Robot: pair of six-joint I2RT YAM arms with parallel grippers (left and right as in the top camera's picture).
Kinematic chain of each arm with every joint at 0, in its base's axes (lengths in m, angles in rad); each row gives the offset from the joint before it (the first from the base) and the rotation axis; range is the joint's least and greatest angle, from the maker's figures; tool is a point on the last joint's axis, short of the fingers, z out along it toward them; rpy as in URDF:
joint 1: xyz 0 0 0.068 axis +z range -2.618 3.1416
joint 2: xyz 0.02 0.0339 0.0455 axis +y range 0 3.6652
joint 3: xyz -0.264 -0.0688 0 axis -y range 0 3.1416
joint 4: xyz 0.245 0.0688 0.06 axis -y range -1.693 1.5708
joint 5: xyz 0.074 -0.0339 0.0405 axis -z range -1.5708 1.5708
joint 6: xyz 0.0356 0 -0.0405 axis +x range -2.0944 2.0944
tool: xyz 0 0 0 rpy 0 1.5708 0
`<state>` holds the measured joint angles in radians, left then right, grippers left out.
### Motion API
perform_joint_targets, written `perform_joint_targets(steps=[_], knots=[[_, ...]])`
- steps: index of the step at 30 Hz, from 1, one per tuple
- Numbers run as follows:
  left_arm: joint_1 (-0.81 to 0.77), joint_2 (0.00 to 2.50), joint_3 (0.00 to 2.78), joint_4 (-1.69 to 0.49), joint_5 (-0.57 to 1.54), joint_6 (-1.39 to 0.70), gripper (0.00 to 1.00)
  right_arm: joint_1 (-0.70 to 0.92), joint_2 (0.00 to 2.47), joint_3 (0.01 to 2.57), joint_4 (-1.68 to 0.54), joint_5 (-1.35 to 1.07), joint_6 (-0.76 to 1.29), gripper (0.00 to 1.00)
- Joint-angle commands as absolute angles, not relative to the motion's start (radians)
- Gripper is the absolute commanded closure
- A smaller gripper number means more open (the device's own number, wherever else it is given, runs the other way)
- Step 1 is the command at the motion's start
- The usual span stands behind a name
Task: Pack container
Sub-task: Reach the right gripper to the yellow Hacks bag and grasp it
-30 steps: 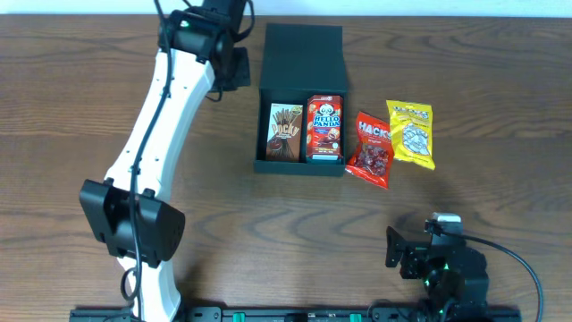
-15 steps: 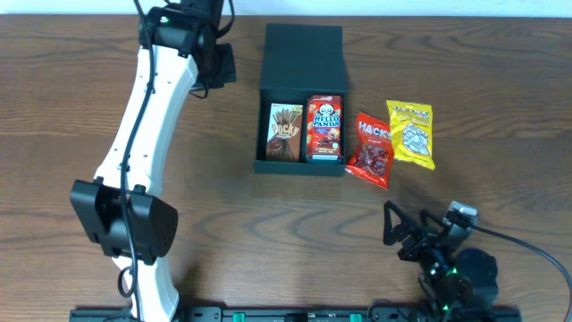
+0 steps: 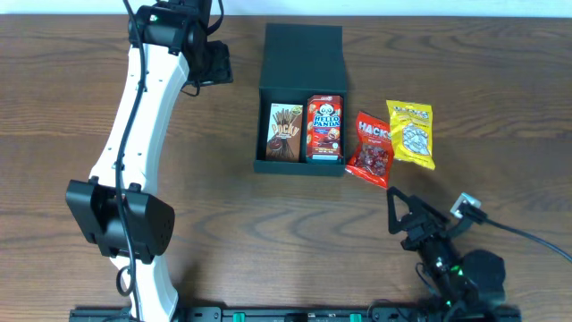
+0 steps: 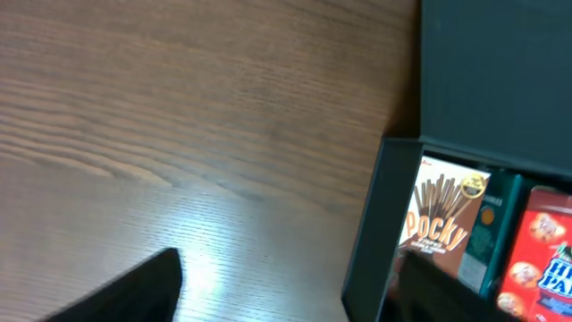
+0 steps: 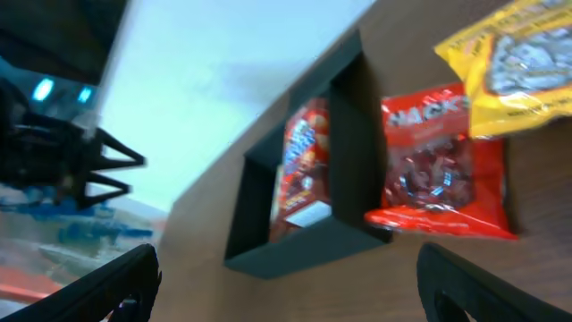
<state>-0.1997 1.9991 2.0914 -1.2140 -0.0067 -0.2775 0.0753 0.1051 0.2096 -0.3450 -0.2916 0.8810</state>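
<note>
1. The container (image 3: 299, 167) sits mid-table toward the far side. Its hinged lid (image 3: 304, 54) is thrown back flat on the far side, so the mouth is open from above.
2. Inside it, a Pocky box (image 3: 285, 132) lies on the left and a Hello Panda box (image 3: 325, 129) on the right. They lie side by side and seem to fill the width, so I judge anything more has to go on top.
3. My left gripper (image 3: 213, 64) hangs to the far left of the container, beside the lid. Its jaws are spread and hold nothing, and the wrist view shows bare wood between them. I read it as parked there so the opening is clear for the other arm.
4. My right gripper (image 3: 400, 215) is raised at the near right, fingers wide apart and empty. It points toward the far side, at the snacks not yet packed.
5. The red Hacks bag (image 3: 372, 148) lies just right of the container, and I cannot tell whether it touches the wall. A yellow bag (image 3: 411, 132) lies just right of that, its edge seemingly over the red one.
6. In the way, as I judge it, are the container's right wall on one side of the Hacks bag and the yellow bag on the other. That leaves little finger room at the sides, so the near end looks freer.
</note>
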Motion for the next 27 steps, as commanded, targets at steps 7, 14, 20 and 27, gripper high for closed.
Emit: perform_joint_targets(steps=[7,14,20,27], knots=[[-0.195,1.978,2.113,-1.200,-0.010,-0.268,0.10,0.028,0.662,0.512,-0.376,-0.255,0.577,0.05],[-0.195,1.978,2.113,-1.201,-0.010,-0.268,0.08,0.013,1.169,0.947,-0.617,-0.033,0.411,0.02],[-0.195,1.978,2.113,-1.200,-0.010,-0.268,0.05,-0.003,1.523,1.215,-0.759,0.037,0.302,0.08],[-0.195,1.978,2.113,-1.202,-0.010,-0.268,0.04,-0.028,1.760,1.285,-0.733,0.006,0.271,0.17]])
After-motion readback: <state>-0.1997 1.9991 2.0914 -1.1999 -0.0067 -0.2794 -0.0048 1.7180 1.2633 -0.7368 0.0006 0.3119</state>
